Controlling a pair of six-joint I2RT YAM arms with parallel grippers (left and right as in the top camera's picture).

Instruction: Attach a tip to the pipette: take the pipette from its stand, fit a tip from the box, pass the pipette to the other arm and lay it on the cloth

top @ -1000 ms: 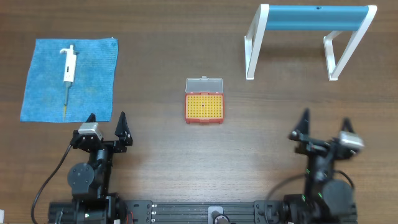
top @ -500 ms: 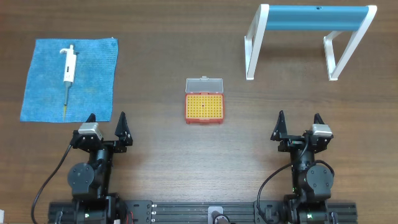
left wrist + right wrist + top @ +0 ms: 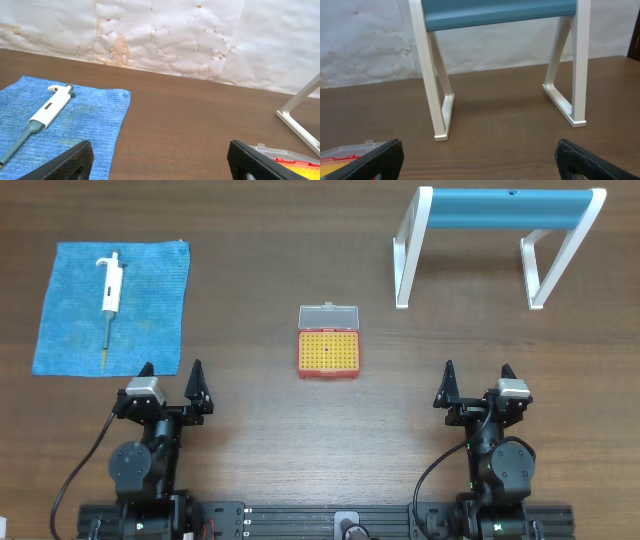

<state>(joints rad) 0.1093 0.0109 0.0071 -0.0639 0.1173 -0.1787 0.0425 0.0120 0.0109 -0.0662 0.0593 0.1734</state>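
Note:
The white pipette (image 3: 108,290) with a yellow tip lies on the blue cloth (image 3: 150,310) at the far left; in the left wrist view the pipette (image 3: 47,110) rests on the cloth (image 3: 95,120). The red tip box (image 3: 328,353), lid open, sits mid-table, with its corner (image 3: 295,160) in the left wrist view and its edge (image 3: 350,152) in the right wrist view. The white and blue stand (image 3: 500,225) at the far right holds nothing. My left gripper (image 3: 170,377) and right gripper (image 3: 476,375) sit open and empty near their bases.
The stand's white legs (image 3: 440,100) rise ahead of my right gripper. Bare brown tabletop (image 3: 420,360) lies between the box, the stand and both arms. A pale wall (image 3: 175,35) backs the table.
My right arm has swung left and settled at its base, its gripper now facing straight up the table. The left arm, pipette and box have not moved.

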